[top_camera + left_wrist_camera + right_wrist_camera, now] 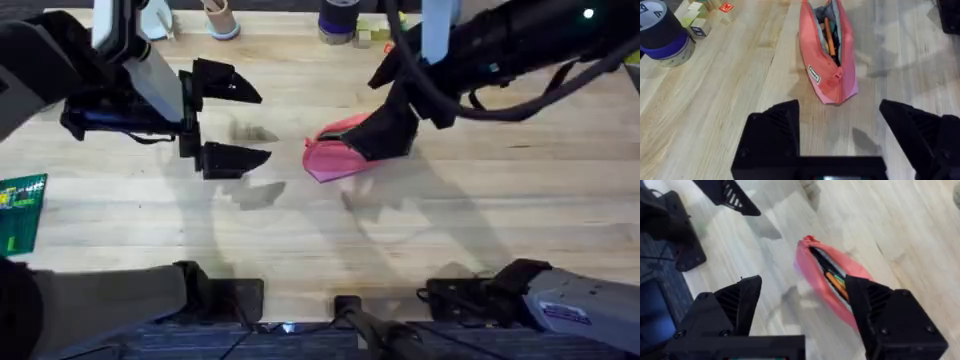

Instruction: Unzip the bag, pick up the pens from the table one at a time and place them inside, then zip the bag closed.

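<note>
The desk (300, 230) was a light wood plank top with visible grain. The pink bag (335, 160) lay on it near the middle, its zipper open, with an orange pen (829, 40) showing inside. Along the far edge stood a dark roll of tape (662, 32) stacked on another roll, beside small wooden blocks (697, 22). A green card (20, 210) lay at the left edge.

We held our left gripper (225, 118) off to the left of the middle, its black fingers (228, 82) spread wide apart. Our right arm (520, 45) reached in from the far right, and our right gripper (805, 312) hung with jaws likewise parted.
</note>
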